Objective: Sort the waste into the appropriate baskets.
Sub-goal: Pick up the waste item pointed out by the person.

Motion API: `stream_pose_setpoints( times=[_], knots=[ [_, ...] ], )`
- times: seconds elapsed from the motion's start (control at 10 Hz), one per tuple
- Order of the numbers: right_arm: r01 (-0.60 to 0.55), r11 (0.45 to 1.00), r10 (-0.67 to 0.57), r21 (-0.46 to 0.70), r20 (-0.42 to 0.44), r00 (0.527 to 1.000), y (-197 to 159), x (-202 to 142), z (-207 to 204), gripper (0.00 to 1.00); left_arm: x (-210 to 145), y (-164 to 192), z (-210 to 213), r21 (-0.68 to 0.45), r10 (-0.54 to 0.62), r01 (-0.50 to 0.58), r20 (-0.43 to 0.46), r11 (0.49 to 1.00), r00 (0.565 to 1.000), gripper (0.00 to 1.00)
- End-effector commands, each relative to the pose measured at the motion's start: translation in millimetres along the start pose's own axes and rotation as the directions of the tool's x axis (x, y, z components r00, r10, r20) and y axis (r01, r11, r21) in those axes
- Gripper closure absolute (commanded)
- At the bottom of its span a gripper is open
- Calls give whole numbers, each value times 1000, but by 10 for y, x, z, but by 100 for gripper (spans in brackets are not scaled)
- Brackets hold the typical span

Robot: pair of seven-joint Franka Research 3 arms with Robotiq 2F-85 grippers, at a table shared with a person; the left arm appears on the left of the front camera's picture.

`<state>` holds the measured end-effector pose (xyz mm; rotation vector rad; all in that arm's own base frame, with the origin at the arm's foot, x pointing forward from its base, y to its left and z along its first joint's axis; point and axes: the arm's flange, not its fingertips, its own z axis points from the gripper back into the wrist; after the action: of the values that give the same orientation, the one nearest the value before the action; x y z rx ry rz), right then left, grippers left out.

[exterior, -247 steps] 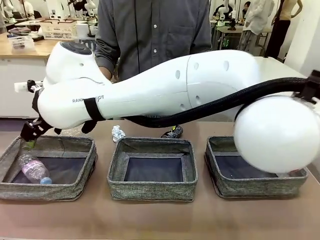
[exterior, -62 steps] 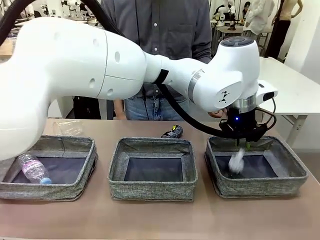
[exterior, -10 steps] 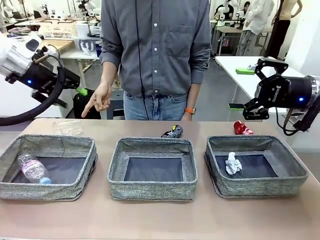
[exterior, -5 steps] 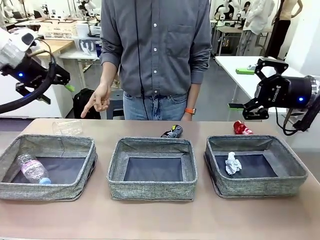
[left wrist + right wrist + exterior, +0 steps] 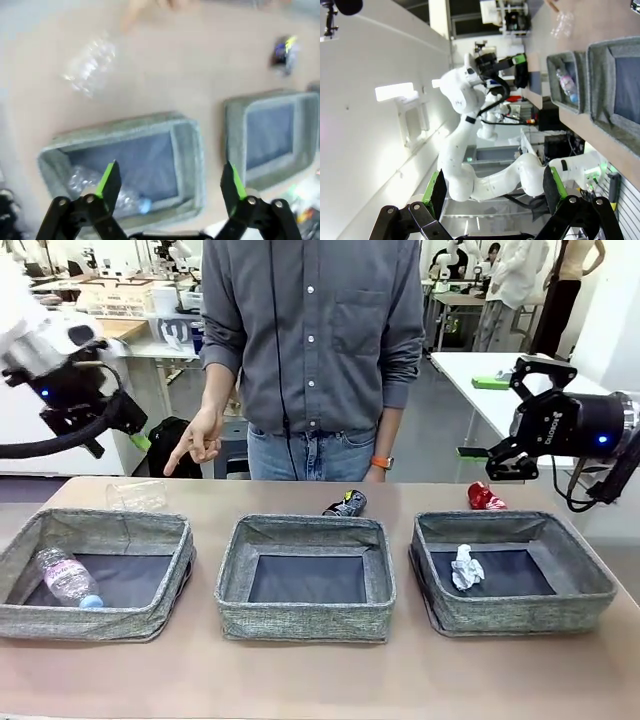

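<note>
Three grey woven baskets stand in a row: left point(image 5: 170, 570), middle point(image 5: 305, 530) and right point(image 5: 585, 570). A clear plastic bottle point(image 5: 68, 577) lies in the left basket point(image 5: 190, 150), where the left wrist view shows it blurred point(image 5: 87, 182). A crumpled paper ball point(image 5: 465, 567) lies in the right basket. Behind the row on the table lie a clear plastic cup point(image 5: 135, 494) point(image 5: 90, 70), a crushed black can point(image 5: 345, 504) point(image 5: 285, 50) and a crushed red can point(image 5: 483, 497). My left gripper point(image 5: 125, 438) point(image 5: 170, 177) hovers open high above the left basket. My right gripper point(image 5: 500, 415) point(image 5: 495, 187) hangs open and empty above the red can.
A person stands behind the table's far edge, one hand point(image 5: 195, 445) pointing down toward the cup. The middle basket's wall point(image 5: 235, 130) also shows in the left wrist view. Bare table lies in front of the baskets point(image 5: 320, 680).
My left gripper has swung about at the upper left, ending a little lower and nearer the table than half a second ago. The right arm, the waste and the person's hand have not moved.
</note>
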<state>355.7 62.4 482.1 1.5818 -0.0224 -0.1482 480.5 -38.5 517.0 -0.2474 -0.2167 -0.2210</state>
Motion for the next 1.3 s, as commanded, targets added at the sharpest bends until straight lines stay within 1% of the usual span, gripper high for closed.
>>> stream_pose_setpoints(
  times=[0.0, 0.1, 0.2, 0.3, 0.4, 0.5, 0.6, 0.7, 0.8, 1.0, 1.1, 1.2],
  knots=[
    [-2, 1000, 2, -4, -7, 1000, 2, -12, -8, 0, 711, 211, 52, 127, -308, 352, -272, 927, 912, 0],
    [-2, 1000, 2, -4, -7, 1000, 2, -12, -8, 0, 898, 188, -110, 134, -377, 432, -308, 892, 874, 0],
    [-2, 1000, 2, -4, -7, 1000, 2, -12, -8, 0, 1028, 193, -325, 201, -415, 494, -335, 846, 846, 0],
    [-2, 1000, 2, -4, -7, 1000, 2, -12, -8, 0, 1031, 282, -544, 238, -473, 564, -347, 791, 810, 0],
    [-2, 1000, 2, -4, -7, 1000, 2, -12, -8, 0, 1013, 352, -670, 190, -517, 586, -315, 788, 796, 0],
    [-2, 1000, 2, -4, -7, 1000, 2, -12, -8, 0, 1013, 397, -797, 257, -468, 545, -306, 798, 829, 0],
    [-2, 1000, 2, -4, -7, 1000, 2, -12, -8, 0, 1010, 472, -920, 294, -432, 528, -334, 797, 838, 0],
    [-2, 1000, 2, -4, -7, 1000, 2, -12, -8, 0, 985, 508, -1015, 228, -469, 558, -347, 798, 812, 0],
    [-2, 1000, 2, -4, -7, 1000, 2, -12, -8, 0, 955, 509, -1135, 207, -484, 576, -365, 791, 795, 0],
    [-2, 1000, 2, -4, -7, 1000, 2, -12, -8, 0, 965, 480, -1366, 204, -478, 583, -397, 786, 783, 0],
    [-2, 1000, 2, -4, -7, 1000, 2, -12, -8, 0, 985, 459, -1508, 180, -491, 597, -413, 782, 767, 0],
    [-2, 1000, 2, -4, -7, 1000, 2, -12, -8, 0, 1022, 465, -1647, 156, -494, 598, -424, 786, 759, 0]
  ],
)
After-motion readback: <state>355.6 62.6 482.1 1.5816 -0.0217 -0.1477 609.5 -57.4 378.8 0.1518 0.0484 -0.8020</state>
